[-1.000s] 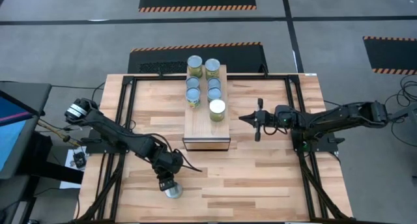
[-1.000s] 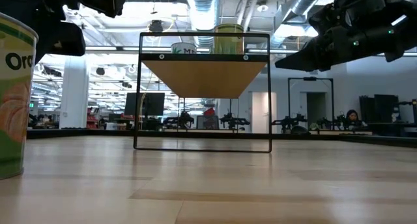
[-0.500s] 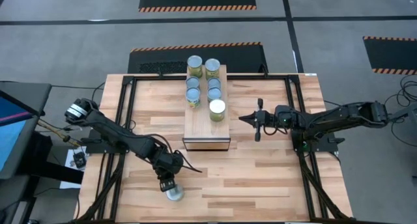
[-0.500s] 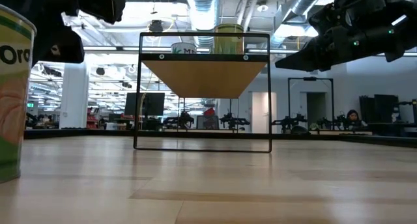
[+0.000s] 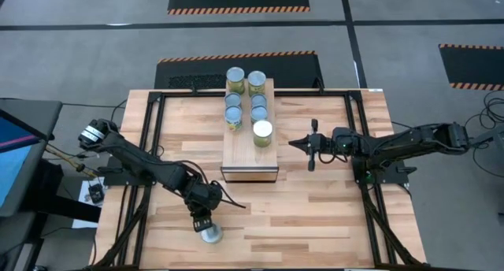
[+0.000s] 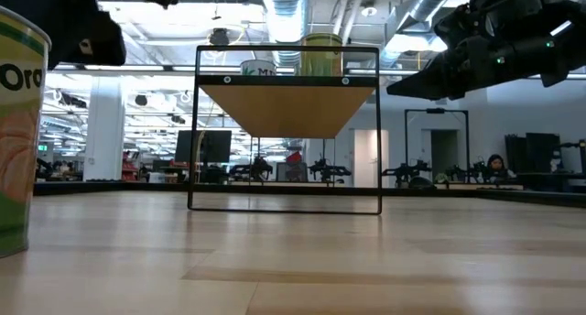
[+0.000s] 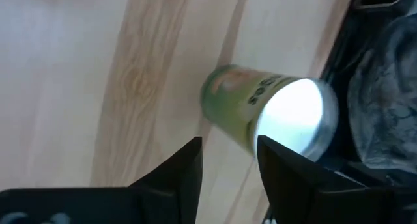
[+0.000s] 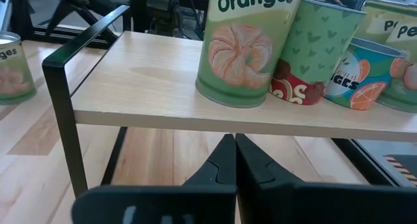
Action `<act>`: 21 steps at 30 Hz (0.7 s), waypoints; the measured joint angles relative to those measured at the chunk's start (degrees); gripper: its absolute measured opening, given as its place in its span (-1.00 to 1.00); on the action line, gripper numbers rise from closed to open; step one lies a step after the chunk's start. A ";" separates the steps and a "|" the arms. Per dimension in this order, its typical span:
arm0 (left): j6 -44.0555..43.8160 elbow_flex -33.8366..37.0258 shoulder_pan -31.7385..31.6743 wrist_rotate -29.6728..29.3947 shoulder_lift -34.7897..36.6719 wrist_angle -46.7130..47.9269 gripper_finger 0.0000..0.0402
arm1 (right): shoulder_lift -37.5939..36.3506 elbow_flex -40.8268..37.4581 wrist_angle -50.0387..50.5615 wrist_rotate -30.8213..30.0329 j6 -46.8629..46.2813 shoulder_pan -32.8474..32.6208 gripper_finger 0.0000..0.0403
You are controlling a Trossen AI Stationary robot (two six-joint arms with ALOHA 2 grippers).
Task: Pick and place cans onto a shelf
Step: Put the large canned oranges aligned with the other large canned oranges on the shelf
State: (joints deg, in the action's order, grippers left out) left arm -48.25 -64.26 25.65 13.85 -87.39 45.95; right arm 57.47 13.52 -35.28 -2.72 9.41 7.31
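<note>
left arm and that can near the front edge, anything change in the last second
Very little. In the low view the lone can slid slightly toward the picture's left edge, and the left gripper above it shifted a touch. Its fingers stand open, short of the can, gripping nothing. Unchanged: the seven cans on the shelf, and the right gripper shut beside it.

Green-labelled cans point(image 8: 248, 45) – silver lids – on light-wood shelf point(image 8: 143, 87).

left gripper point(image 5: 203, 223) hovers over a lone can point(image 5: 210, 234) near the table's near edge; seven cans crowd the shelf point(image 5: 240, 157).
</note>
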 joint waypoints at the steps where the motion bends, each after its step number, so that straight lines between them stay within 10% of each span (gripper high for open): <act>1: -0.02 -0.29 0.00 0.08 0.00 -0.47 -0.32 | 0.00 0.00 -0.03 0.00 0.00 0.00 -0.95; 21: -2.03 0.64 1.81 1.25 -4.55 -5.35 -0.29 | 0.02 -0.04 0.04 -0.02 -0.02 -0.02 -0.95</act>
State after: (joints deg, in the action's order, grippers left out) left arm -50.28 -63.61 27.46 15.10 -91.94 40.60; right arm 57.49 13.47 -35.24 -2.74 9.39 7.29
